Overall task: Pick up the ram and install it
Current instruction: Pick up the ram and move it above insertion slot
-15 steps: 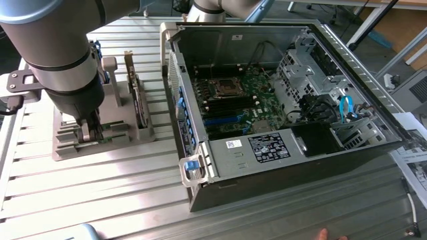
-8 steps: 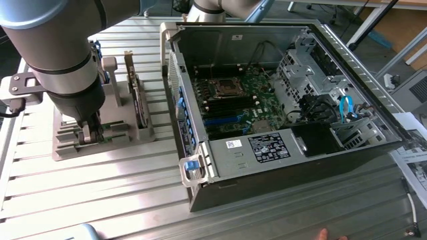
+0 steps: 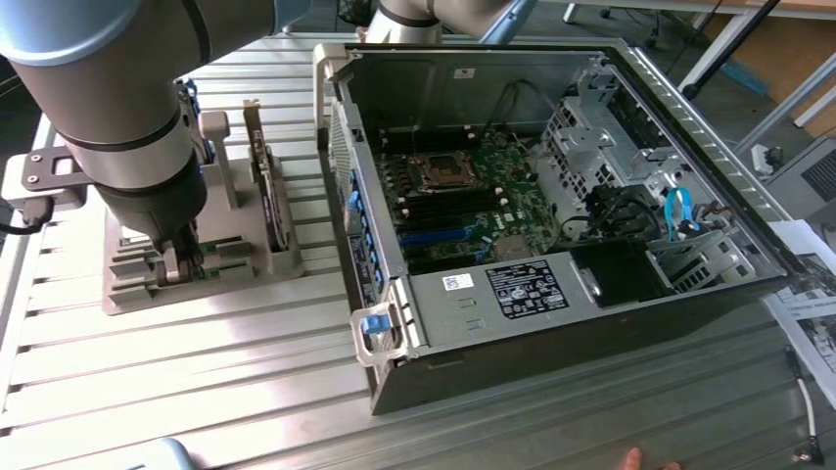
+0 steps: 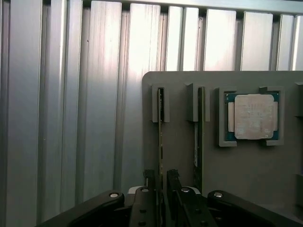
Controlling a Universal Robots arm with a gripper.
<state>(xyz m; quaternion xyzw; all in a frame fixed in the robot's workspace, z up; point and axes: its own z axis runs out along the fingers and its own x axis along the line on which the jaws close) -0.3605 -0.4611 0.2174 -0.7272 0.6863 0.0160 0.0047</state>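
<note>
The ram (image 4: 161, 123) is a thin green strip standing on edge in a slot of the grey holder (image 4: 246, 165). A second similar strip (image 4: 199, 127) stands in the neighbouring slot. My gripper (image 4: 161, 183) is lowered over the first strip's near end, one black finger (image 4: 150, 182) on each side with a small gap to the board, so it is open and holds nothing. In the exterior view the gripper (image 3: 176, 262) reaches down into the holder (image 3: 209, 284) at the exterior view's left. The open computer case (image 3: 679, 294) lies to the right, its dark memory slots (image 3: 451, 208) exposed.
A square silver processor (image 4: 251, 116) lies in a recess of the holder. A dark expansion card (image 3: 268, 186) stands upright at the holder's side nearest the computer case. The ribbed metal table (image 3: 196, 382) runs under everything. Papers (image 3: 810, 304) lie at the exterior view's right edge.
</note>
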